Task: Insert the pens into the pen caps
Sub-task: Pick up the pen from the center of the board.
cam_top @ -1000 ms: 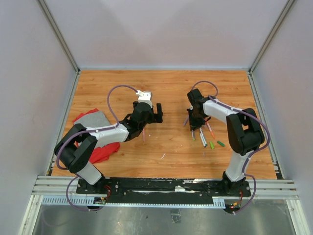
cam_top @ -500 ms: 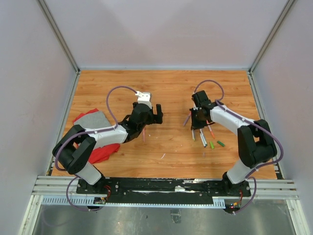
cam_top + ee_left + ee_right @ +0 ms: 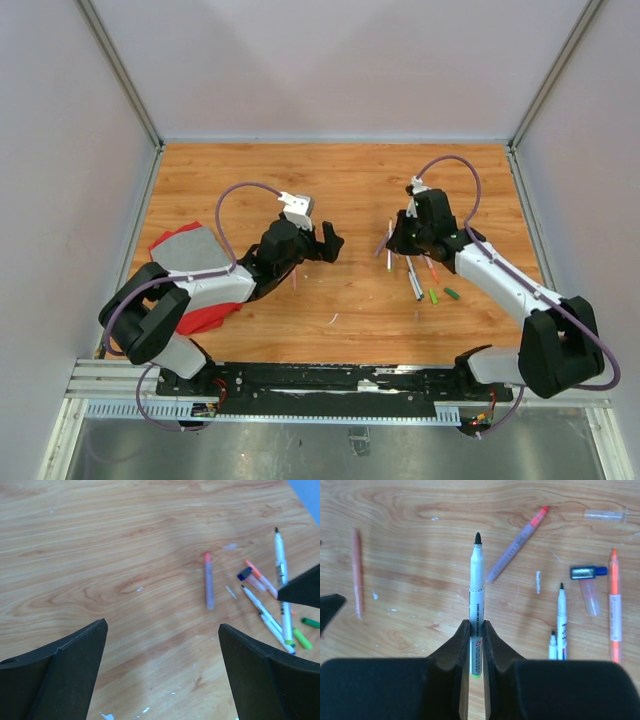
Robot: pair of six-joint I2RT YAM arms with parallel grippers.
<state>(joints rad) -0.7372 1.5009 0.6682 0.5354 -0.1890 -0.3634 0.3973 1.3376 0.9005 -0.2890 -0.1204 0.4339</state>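
My right gripper [image 3: 475, 625] is shut on a white pen [image 3: 476, 592] with a green rear end, its black tip pointing away from me. It hangs over the pile of pens [image 3: 412, 278] right of centre [image 3: 400, 238]. The held pen also shows in the left wrist view [image 3: 280, 560]. My left gripper [image 3: 162, 625] is open and empty above bare wood left of the pile [image 3: 335, 243]. Two green caps [image 3: 433, 296] lie at the pile's near side. A blue cap [image 3: 583, 572], an orange pen [image 3: 614, 605] and a purple pen [image 3: 515, 547] lie on the table.
A pink pen [image 3: 294, 275] lies alone under the left arm. A red cloth [image 3: 205, 312] with a grey piece [image 3: 190, 245] lies at the left edge. A clear cap [image 3: 605, 515] lies beyond the pile. Grey walls enclose the wooden table [image 3: 340, 190].
My right arm has swung its elbow out to the right and its gripper has turned, staying over the pile. My left gripper has shifted a little right and nearer.
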